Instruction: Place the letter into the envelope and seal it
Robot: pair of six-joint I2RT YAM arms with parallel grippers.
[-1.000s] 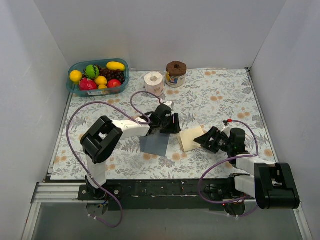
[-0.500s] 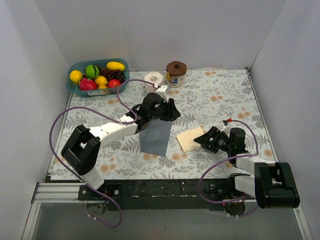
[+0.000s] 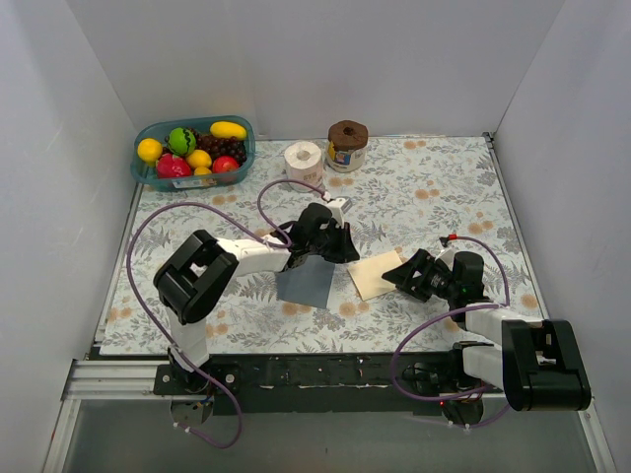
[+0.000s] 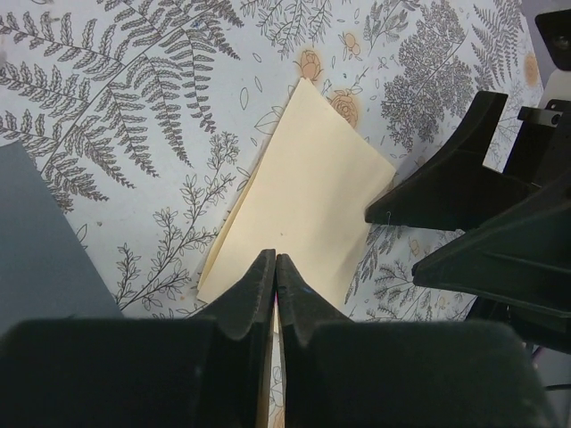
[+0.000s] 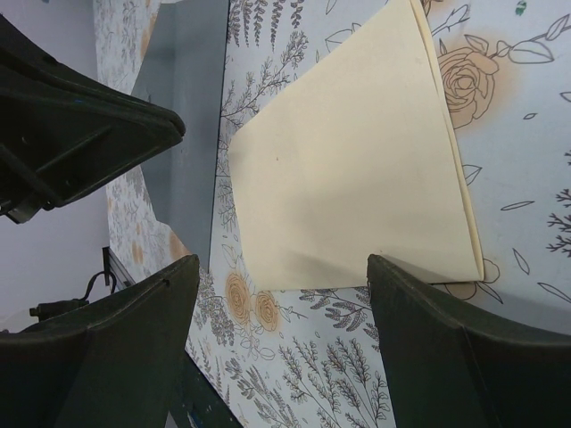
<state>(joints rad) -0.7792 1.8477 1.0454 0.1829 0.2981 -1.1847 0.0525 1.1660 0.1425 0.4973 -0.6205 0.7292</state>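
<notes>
Jaws pressed together, left gripper (image 4: 275, 260) points at the near edge of the letter (image 4: 312, 196), beside the envelope (image 3: 306, 283); right gripper (image 5: 281, 265) stands spread wide, at the letter's right edge.

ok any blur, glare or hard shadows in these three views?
Top external: sharp, even light, no glare on the table. Left wrist: the letter crisp, the left gripper dark and soft up close. Right wrist: right gripper dark, faint shadow on the letter's lower part.

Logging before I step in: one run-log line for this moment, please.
left gripper shut, tips by letter | right gripper open, facing letter | envelope flat, letter outside it
</notes>
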